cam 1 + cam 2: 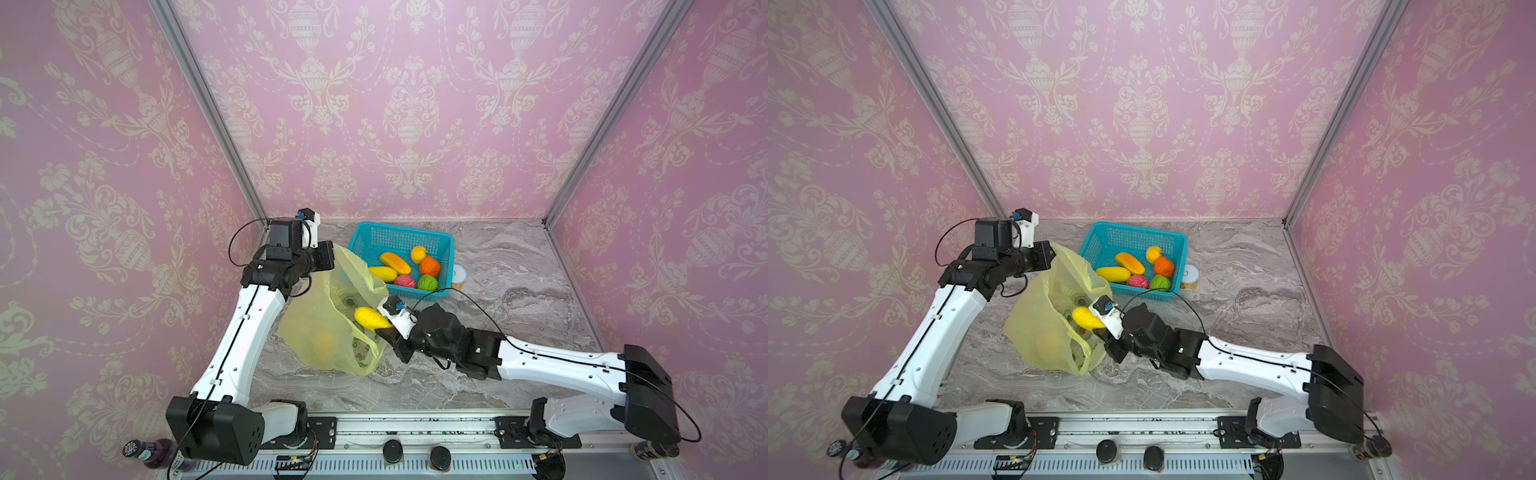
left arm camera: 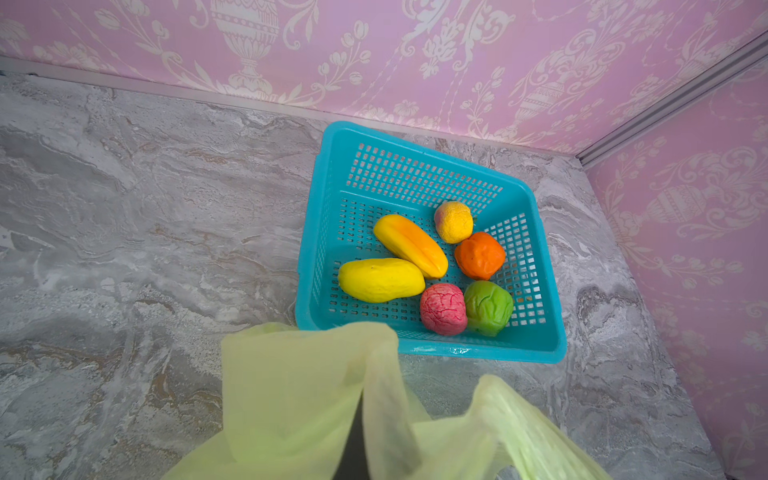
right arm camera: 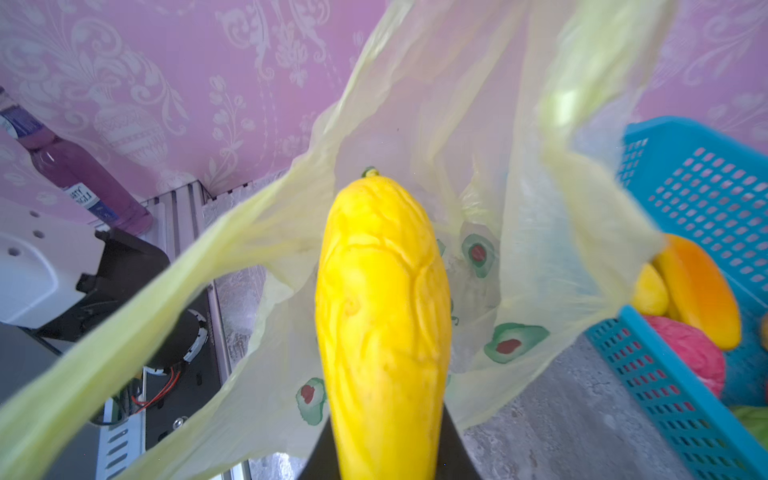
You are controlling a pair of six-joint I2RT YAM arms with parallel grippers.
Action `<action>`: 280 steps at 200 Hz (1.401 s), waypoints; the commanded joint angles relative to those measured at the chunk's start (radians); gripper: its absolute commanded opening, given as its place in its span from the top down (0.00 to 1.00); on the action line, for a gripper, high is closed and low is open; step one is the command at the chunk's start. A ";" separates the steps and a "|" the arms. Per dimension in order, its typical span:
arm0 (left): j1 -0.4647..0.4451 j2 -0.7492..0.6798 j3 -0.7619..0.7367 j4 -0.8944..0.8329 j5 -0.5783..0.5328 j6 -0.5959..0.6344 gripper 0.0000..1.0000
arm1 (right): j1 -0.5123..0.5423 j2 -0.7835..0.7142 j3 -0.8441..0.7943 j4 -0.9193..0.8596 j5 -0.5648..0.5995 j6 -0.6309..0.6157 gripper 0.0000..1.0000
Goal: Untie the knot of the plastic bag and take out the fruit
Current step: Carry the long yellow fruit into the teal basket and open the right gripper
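My left hand is clamped on the upper edge of the plastic bag and holds that side lifted, so the mouth gapes open. In the left wrist view the yellow-green film drapes over the dark fingers.

My right hand is closed around one end of a long yellow fruit. The fruit sits at the bag's mouth with its free end pointing in over the avocado-printed film. Through the film I can make out a round yellow-orange fruit low in the bag.

The bag rests on the marble desk, just beside the teal basket. In both top views its raised edge overlaps the basket's left side.

The basket holds two long yellow fruits, a small yellow-orange one, an orange one, a pink-red bumpy one and a green one. A small can stands just beside the basket's right wall.
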 commanded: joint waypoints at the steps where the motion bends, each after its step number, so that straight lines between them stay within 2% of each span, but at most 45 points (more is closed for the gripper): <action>1: 0.009 0.005 -0.002 -0.015 -0.015 0.001 1.00 | -0.071 -0.119 -0.084 0.023 0.126 0.014 1.00; 17: 0.009 -0.002 -0.005 -0.013 -0.018 0.002 1.00 | -0.180 -0.159 -0.114 0.028 0.111 0.071 1.00; 33: 0.009 0.003 -0.006 -0.008 -0.010 0.000 1.00 | -0.306 -0.123 -0.101 0.019 0.059 0.137 1.00; 53: 0.009 0.016 -0.004 -0.006 0.015 -0.009 1.00 | -0.441 0.035 -0.014 -0.031 -0.035 0.208 1.00; 74: 0.009 0.017 -0.014 0.002 0.016 -0.010 1.00 | -0.529 0.290 0.188 -0.132 -0.154 0.227 1.00; 103: 0.007 0.025 -0.015 0.003 0.021 -0.010 1.00 | -0.558 0.621 0.549 -0.335 -0.170 0.203 1.00; 142: 0.007 0.039 -0.013 0.005 0.042 -0.017 1.00 | -0.559 0.899 0.862 -0.455 -0.139 0.176 1.00; 166: 0.009 0.033 -0.016 0.006 0.033 -0.014 1.00 | -0.559 1.032 1.018 -0.548 -0.092 0.171 1.00; 197: 0.008 0.050 -0.012 0.009 0.055 -0.023 1.00 | -0.559 1.097 1.077 -0.582 -0.036 0.162 1.00; 206: 0.007 0.051 -0.012 0.008 0.055 -0.023 1.00 | -0.559 1.089 1.059 -0.570 -0.031 0.162 0.91; 224: 0.007 0.047 -0.013 0.008 0.048 -0.019 1.00 | -0.559 1.037 0.990 -0.528 -0.040 0.166 0.63; 241: 0.007 0.048 -0.013 0.008 0.048 -0.019 1.00 | -0.555 0.956 0.911 -0.490 -0.044 0.163 0.45; 256: 0.008 0.054 -0.012 0.009 0.055 -0.021 1.00 | -0.549 0.863 0.832 -0.459 -0.039 0.151 0.34; 280: 0.009 0.058 -0.012 0.008 0.060 -0.020 1.00 | -0.535 0.679 0.681 -0.392 -0.031 0.148 0.27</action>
